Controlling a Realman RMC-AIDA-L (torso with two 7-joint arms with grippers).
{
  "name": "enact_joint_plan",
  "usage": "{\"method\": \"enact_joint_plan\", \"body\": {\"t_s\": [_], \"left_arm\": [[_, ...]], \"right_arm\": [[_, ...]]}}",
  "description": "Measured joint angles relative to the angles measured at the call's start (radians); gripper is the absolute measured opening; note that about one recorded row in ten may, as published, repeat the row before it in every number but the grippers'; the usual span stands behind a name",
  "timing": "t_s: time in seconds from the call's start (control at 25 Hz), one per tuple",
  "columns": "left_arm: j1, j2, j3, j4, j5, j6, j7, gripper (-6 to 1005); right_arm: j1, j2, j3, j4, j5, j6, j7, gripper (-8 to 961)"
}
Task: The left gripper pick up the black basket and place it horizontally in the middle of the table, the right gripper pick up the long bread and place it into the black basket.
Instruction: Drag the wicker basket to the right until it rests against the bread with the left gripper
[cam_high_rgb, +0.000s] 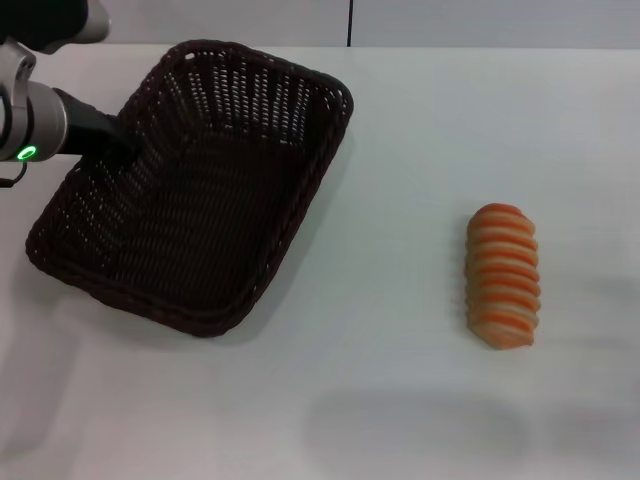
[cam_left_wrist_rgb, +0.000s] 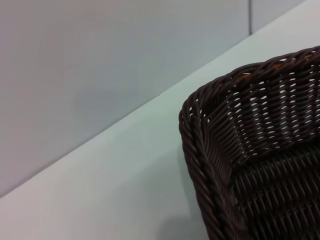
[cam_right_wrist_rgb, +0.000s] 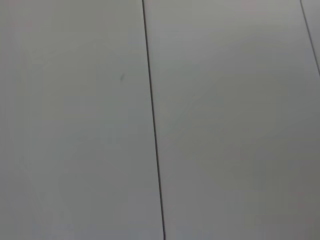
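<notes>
One arm at work: left gripper (cam_high_rgb: 128, 135) reaches in from the left edge of the head view, dark fingers closing on the left rim of the black basket (cam_high_rgb: 200, 190). Basket sits angled on the left half of the table (cam_high_rgb: 400, 400), long axis skewed. Long bread (cam_high_rgb: 503, 275) lies on the right side, well apart from the basket. Right gripper out of sight; its wrist view shows only a pale panelled surface (cam_right_wrist_rgb: 225, 125).

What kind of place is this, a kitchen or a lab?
Probably a lab or test bench, not a kitchen: a plain white table against bare panelled wall, holding only a black basket and long bread, with the left gripper at the basket's rim.
</notes>
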Motion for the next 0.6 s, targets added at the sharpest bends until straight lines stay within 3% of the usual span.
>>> {"method": "enact_joint_plan", "body": {"t_s": [0.16,0.24,0.36,0.6], "left_arm": [[-0.022,-0.001,-0.003,0.010,-0.020,-0.016,0.071,281],[-0.030,0.000,-0.006,0.012,-0.038,-0.024,0.100,280],[-0.104,0.002,-0.142,0.048,-0.293,-0.150,0.396,279],[-0.201,0.004,-0.245,0.132,-0.387,-0.256,0.527,257]], "right_arm": [[0.003,0.000,0.000,-0.001,0.000,0.000,0.000,734],[0.003,-0.001,0.000,-0.001,0.000,0.000,0.000,734],[0.003,-0.001,0.000,0.002,-0.001,-0.004,0.000,734],[0.000,0.000,-0.008,0.004,-0.003,-0.012,0.000,734]]}}
